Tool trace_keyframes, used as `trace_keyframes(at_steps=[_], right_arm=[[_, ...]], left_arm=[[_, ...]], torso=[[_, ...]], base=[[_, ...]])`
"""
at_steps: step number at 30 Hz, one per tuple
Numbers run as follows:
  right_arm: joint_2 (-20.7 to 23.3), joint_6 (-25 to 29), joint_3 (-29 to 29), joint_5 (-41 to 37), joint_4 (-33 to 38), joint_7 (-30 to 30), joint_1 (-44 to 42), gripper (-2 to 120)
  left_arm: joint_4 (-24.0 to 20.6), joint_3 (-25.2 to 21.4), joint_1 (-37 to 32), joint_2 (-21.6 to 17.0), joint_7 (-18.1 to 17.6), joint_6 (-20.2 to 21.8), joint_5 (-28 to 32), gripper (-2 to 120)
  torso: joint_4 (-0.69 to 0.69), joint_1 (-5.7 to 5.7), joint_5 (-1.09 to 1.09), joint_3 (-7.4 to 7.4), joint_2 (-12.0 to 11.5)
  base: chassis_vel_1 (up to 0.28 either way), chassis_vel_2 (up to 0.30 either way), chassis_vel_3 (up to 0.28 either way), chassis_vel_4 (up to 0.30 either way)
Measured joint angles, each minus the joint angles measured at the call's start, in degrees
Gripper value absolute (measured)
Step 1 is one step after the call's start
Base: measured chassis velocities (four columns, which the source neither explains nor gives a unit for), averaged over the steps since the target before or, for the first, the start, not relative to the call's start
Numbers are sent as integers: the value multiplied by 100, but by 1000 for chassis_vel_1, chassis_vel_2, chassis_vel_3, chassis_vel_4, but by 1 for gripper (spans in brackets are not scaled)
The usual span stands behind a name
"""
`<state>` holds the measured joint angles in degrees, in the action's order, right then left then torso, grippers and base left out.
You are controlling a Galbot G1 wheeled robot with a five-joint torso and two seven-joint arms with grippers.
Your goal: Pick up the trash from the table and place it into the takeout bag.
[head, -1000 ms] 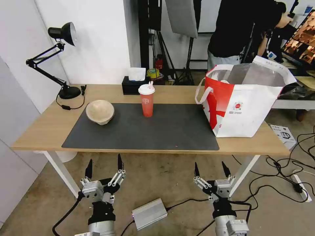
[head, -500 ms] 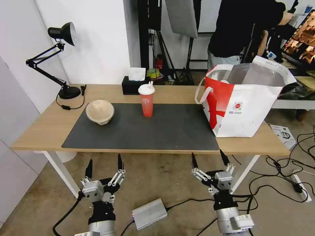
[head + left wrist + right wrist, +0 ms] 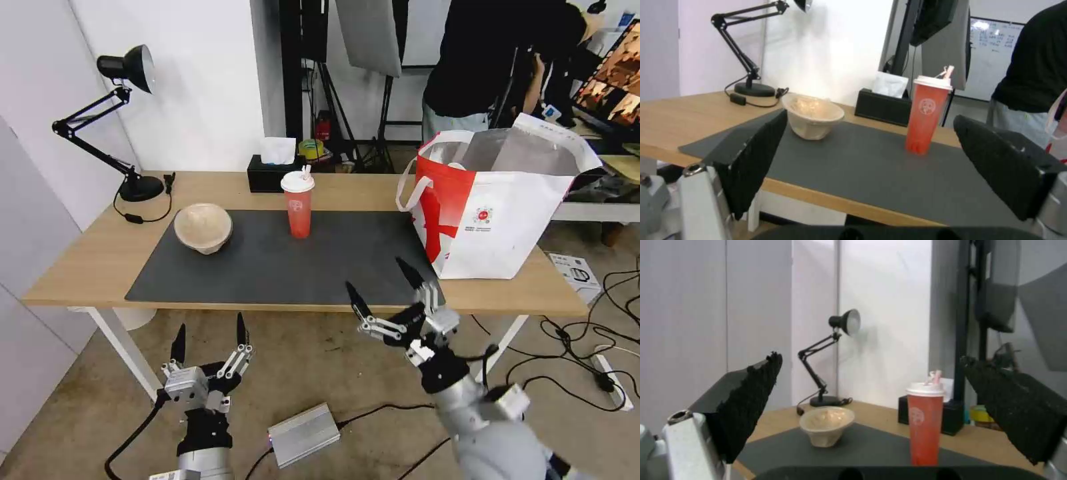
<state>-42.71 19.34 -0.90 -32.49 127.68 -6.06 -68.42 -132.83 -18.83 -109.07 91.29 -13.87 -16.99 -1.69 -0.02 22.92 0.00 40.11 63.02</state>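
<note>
The right gripper [image 3: 385, 293] hangs at lower centre-right of the head view, at the table's [image 3: 100, 260] front edge, fingers spread wide, holding nothing. The left gripper [image 3: 208, 333] waits lower left, likewise wide open and empty. On the mat [image 3: 333, 267], the paper bowl [image 3: 203, 227] sits centre-left, the drink cup [image 3: 298, 204] mid-frame, the takeout bag [image 3: 497, 210] at right.

takeout bag [image 3: 507, 220]: round logo, unreadable | drink cup [image 3: 299, 207]: emblem, unreadable
</note>
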Motion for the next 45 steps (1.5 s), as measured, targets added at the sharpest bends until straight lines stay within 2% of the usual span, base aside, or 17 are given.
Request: trace_keyframes(at_steps=[1, 3, 5, 12, 14, 17, 19, 33, 45], right_arm=[[0, 0, 0, 0, 0, 0, 0, 100], [29, -265, 277, -336, -184, -27, 672, 100], [22, -431, 613, -559, -455, -34, 1334, 100], [-28, -588, 1024, -702, -773, -68, 1939, 100], [-134, -748, 1447, -766, -1159, -174, 2581, 100], [-212, -826, 1616, -787, -1347, -198, 2898, 100], [-446, -1022, 1840, -832, -1698, -228, 3408, 100], [-1462, -1377, 2093, -714, -2710, -303, 3872, 100], [-1862, -1730, 2188, -591, -3158, -451, 4068, 100]], left_arm=[[0, 0, 0, 0, 0, 0, 0, 100], [0, -6, 8, 2, 14, 3, 4, 100], [0, -18, 11, 3, 19, 4, 10, 100], [0, -44, 28, 4, 18, 8, 31, 100], [0, -72, 35, 6, 15, 18, 72, 100], [-1, -86, 37, 6, 14, 20, 84, 100], [24, -103, 72, 6, 15, 30, 108, 100], [174, -97, 161, 5, 17, 85, 146, 100], [172, -83, 129, 6, 20, 89, 125, 100]], torso=[[0, 0, 0, 0, 0], [5, 1, 0, 0, 0], [3, 1, 0, 1, 0], [3, 1, 0, 1, -1], [2, 1, 0, 1, -2], [2, 1, 0, 1, -1], [3, 1, -1, 0, -1], [2, 0, -1, 0, -1], [2, 0, -1, 0, 0]], base=[[0, 0, 0, 0], [0, 0, 0, 0], [0, 0, 0, 0], [0, 0, 0, 0], [0, 0, 0, 0], [0, 0, 0, 0], [0, 0, 0, 0], [0, 0, 0, 0], [0, 0, 0, 0]])
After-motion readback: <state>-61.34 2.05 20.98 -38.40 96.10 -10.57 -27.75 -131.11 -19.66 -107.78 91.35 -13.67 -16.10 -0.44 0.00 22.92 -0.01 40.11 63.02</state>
